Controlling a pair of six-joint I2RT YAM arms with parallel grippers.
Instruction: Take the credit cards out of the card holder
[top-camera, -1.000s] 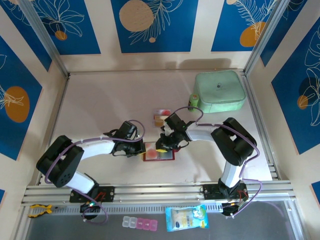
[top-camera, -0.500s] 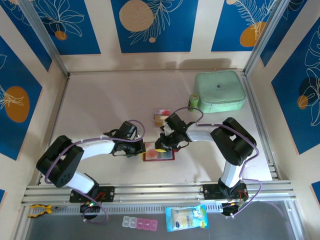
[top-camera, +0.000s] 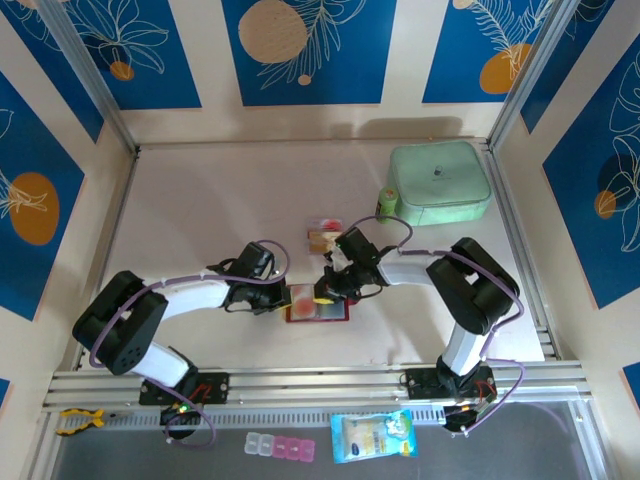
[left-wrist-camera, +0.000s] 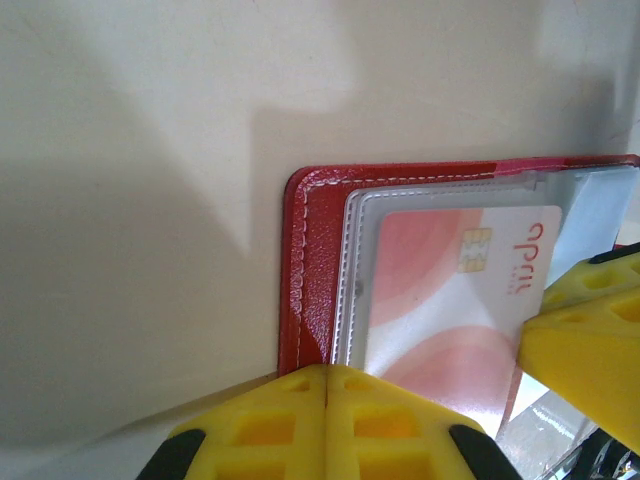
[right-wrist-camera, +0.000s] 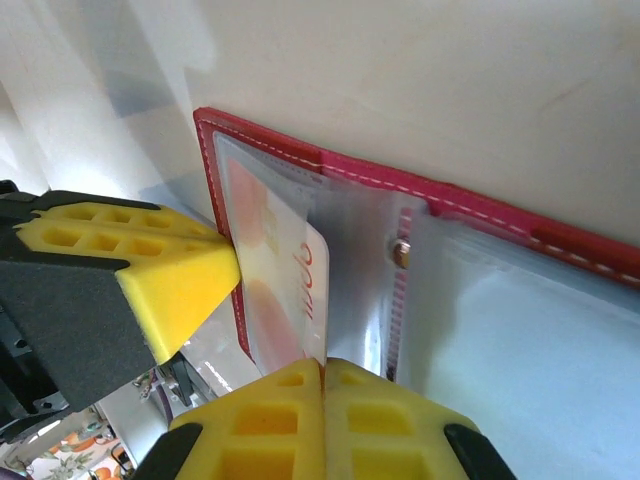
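The right pincer is pressed together. The exposed edge of the red-and-white card runs straight into the seam between its pads, so it looks to be pinching that edge. The card is thin, stiff and glossy. It weighs next to nothing, but it could slip from the foam pads if only the rim is caught. A deeper bite on the bare end, pulled in line with the pocket, seems the safer hold. The card sits partway out of a clear sleeve of the card holder, which lies open and flat on the bench between the two arms. The holder is soft and light and would likely drag along with the card unless pinned. The left pincer, also pressed together, has its tips at the holder's opposite edge and seems to be bearing down on it. Loose cards lie just beyond the holder. Both arms reach low and inward, forearms nearly level, wrists tipped down toward the holder
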